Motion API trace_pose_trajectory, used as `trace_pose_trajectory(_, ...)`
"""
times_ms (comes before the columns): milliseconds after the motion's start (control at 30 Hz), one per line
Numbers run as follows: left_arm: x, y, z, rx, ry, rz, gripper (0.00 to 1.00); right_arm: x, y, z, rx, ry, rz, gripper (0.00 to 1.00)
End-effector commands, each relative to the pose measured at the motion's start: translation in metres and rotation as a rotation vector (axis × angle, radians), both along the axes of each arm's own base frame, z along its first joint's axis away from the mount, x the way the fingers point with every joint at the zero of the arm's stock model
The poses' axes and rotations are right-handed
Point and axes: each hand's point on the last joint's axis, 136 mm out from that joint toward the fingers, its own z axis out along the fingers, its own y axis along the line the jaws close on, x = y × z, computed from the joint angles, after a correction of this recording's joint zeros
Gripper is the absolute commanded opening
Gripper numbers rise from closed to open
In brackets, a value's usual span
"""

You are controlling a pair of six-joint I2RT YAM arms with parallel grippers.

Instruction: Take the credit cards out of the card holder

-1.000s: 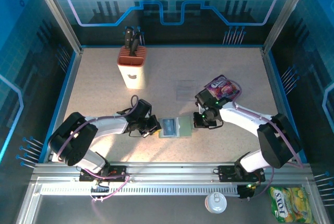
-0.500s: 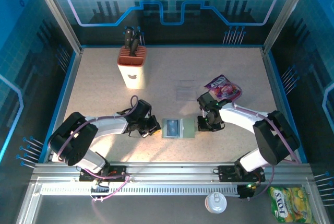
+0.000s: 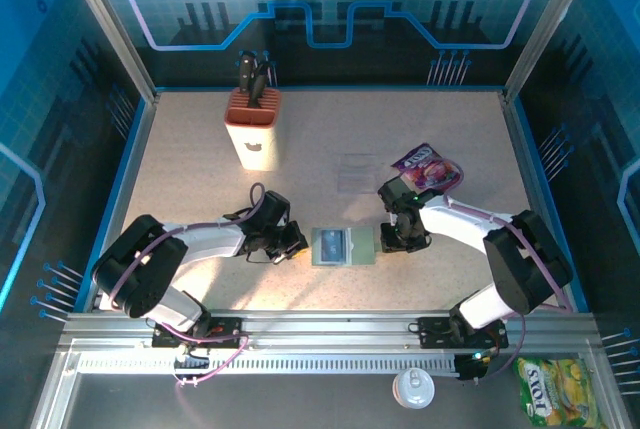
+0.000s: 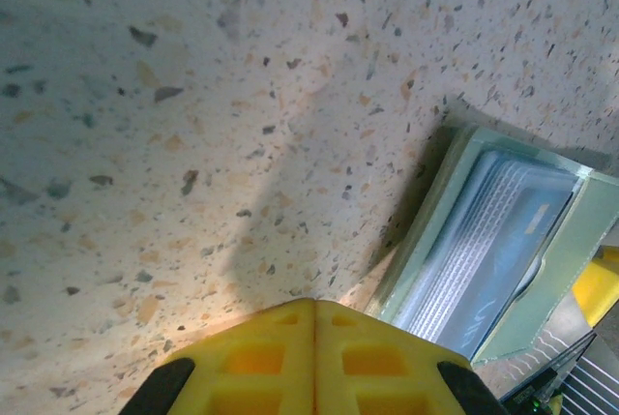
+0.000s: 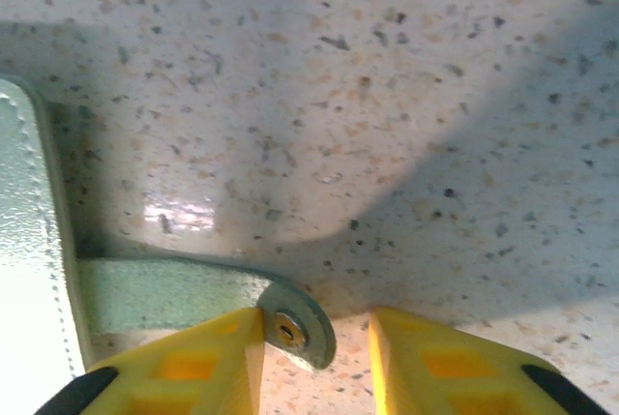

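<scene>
- One big speckled beige stone-look table [image 3: 200, 179] carries everything, and I can't spot a single loose card lying on it, so nothing looks done yet.
- Off to the sides are a tan knife block [image 3: 252, 131] and a shiny purple snack packet [image 3: 428, 166], both well away from the action and not part of the job.
- Between the two arms, near the front edge, the small flat grey-green bifold card holder [image 3: 362, 247] lies opened out flat, so the opening part seems sorted.
- Tucked in its left panel are the thin blue rectangular credit cards [image 3: 329, 244]. The left wrist view shows them stacked in the pocket, so all the pulling out is left to do, I'd say.
- Just left of the holder sits the left arm's yellow two-finger claw [image 4: 314, 313], clenched with the fingers pressed together and nothing between them.
- At the holder's right edge, the right arm's yellow claw [image 5: 317, 318] has its fingers spread apart and isn't pinching anything.
- Smallest bit: the holder's grey-green strap tab with its metal snap [image 5: 288, 330] lies flat on the table right against one right-claw finger, let go rather than gripped.
</scene>
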Motion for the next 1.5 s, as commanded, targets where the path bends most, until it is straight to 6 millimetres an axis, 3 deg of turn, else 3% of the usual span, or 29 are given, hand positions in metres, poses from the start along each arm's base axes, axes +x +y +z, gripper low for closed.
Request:
trace_pose_trajectory(0,0.001,0.002,0.010,-0.004,-0.026,-0.005,0.08,0.000,-0.008,0.014,-0.032,-0.005,-0.008,0.36)
trace_pose_trajectory(267,0.008,-0.004,0.029,-0.032,-0.066,-0.015,0.09,0.002,0.001,0.049,0.010,-0.065,0.006,0.39)
trace_pose_trajectory(533,0.011,-0.021,0.035,-0.053,-0.073,-0.052,0.09,0.011,0.048,0.079,0.148,-0.120,0.061,0.40)
trace_pose_trajectory(767,0.011,-0.039,0.035,-0.066,-0.079,-0.088,0.08,0.005,0.103,0.073,0.325,-0.068,0.106,0.40)
trace_pose_trajectory(1000,0.011,-0.051,0.034,-0.075,-0.082,-0.108,0.08,0.005,0.138,0.075,0.534,-0.064,0.128,0.44)
trace_pose_trajectory(1033,0.009,-0.053,0.033,-0.074,-0.078,-0.113,0.08,-0.001,0.136,0.066,0.540,-0.042,0.128,0.45)
trace_pose_trajectory(1467,0.007,-0.052,0.021,-0.029,-0.053,-0.127,0.07,-0.002,0.145,0.045,0.645,0.006,0.109,0.47)
